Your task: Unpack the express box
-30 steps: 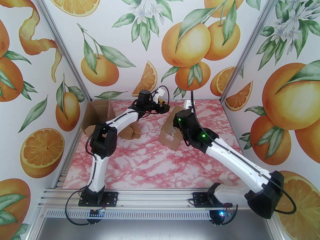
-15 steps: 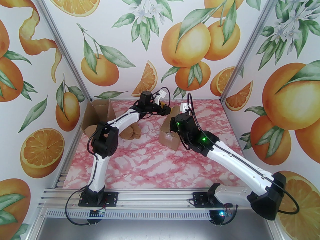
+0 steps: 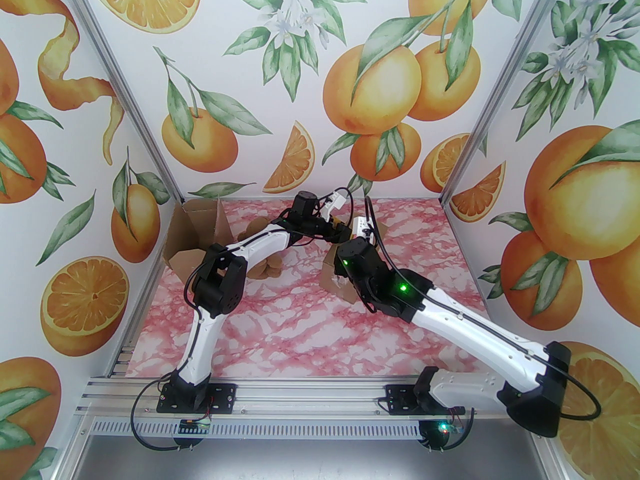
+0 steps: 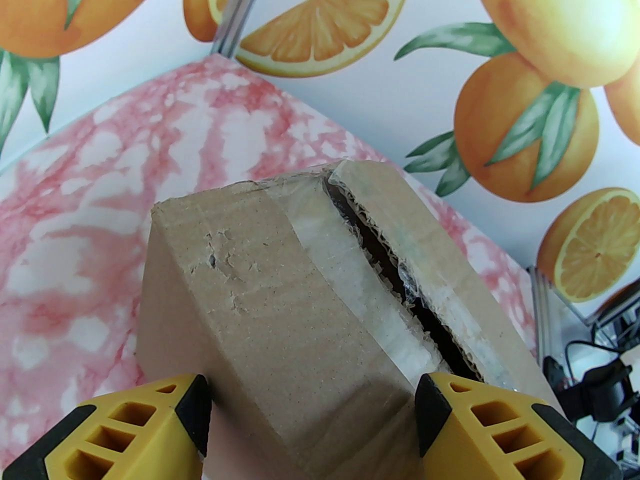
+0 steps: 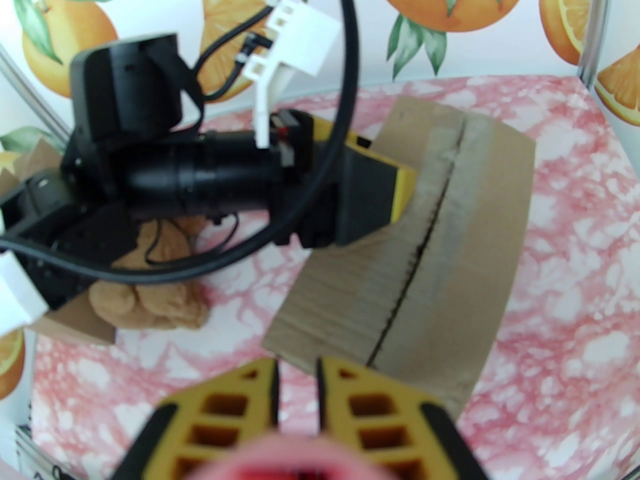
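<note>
Box: the taped box (image 4: pixel 280 288) sits on the pink table (image 3: pixel 300 328), its tape slit along the top seam and its flaps down.
Done so far: the seam is cut through. To the left of the box an open carton (image 3: pixel 200 228) stands with a brown soft toy (image 5: pixel 150 303) lying out beside it.
Still to do: by the look of it, spreading the flaps and lifting out the contents.
Left gripper (image 4: pixel 312 403): fingers apart, straddling the box's left end and not plainly pressing it.
Right gripper (image 5: pixel 297 383): fingers nearly together with a pink object between them, poised over the box's near edge.
Since a second ago: the left arm has reached further toward the box, and the right wrist has swung left over it.
</note>
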